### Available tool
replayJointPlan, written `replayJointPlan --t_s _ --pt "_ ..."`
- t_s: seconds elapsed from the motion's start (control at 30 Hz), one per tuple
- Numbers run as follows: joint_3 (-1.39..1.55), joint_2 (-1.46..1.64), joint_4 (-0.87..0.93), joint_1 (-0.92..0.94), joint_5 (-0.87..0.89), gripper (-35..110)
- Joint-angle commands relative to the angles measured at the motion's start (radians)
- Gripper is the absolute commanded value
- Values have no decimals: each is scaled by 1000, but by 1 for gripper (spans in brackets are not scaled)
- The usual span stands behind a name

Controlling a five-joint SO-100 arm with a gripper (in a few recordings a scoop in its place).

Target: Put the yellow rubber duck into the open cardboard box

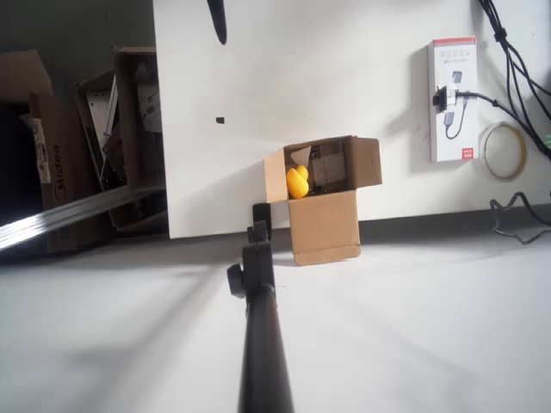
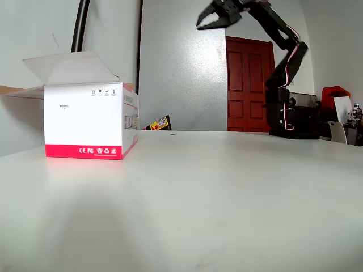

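While the duck (image 1: 297,181) sits inside the box (image 1: 325,225), against its left wall in the overhead view, the box stands at the near edge of the white worktop (image 1: 344,86), with one flap hanging over that edge. The gripper (image 1: 259,220) is well away from the box and holds nothing. In the fixed view the gripper (image 2: 218,18) is raised high above the table, its two fingers spread apart.

The white carton (image 2: 91,122) with a red band along its bottom shows small marks in the fixed view: "CE" and "FC" can be read, the other symbols are too small. In the overhead view a different white carton (image 1: 452,99) lies near the right edge of the worktop with a cable (image 1: 508,60) running over it; its printing there is not readable. A roll of tape (image 1: 504,151) lies just right of it.
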Motion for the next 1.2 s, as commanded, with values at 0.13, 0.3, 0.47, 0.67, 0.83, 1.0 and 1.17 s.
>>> replayJointPlan --t_s 0.13,0.3,0.47,0.67,0.83,1.0,1.17 --pt "500 423 -156 51 -29 -1" --pt "744 563 -247 95 -31 -1" --pt "884 641 -301 117 -44 -1" --pt "999 699 -360 121 -78 -1" --pt "1121 795 -380 115 -80 -1" --pt "1269 939 -379 115 -109 -1" --pt "1350 940 -405 120 -109 -1"
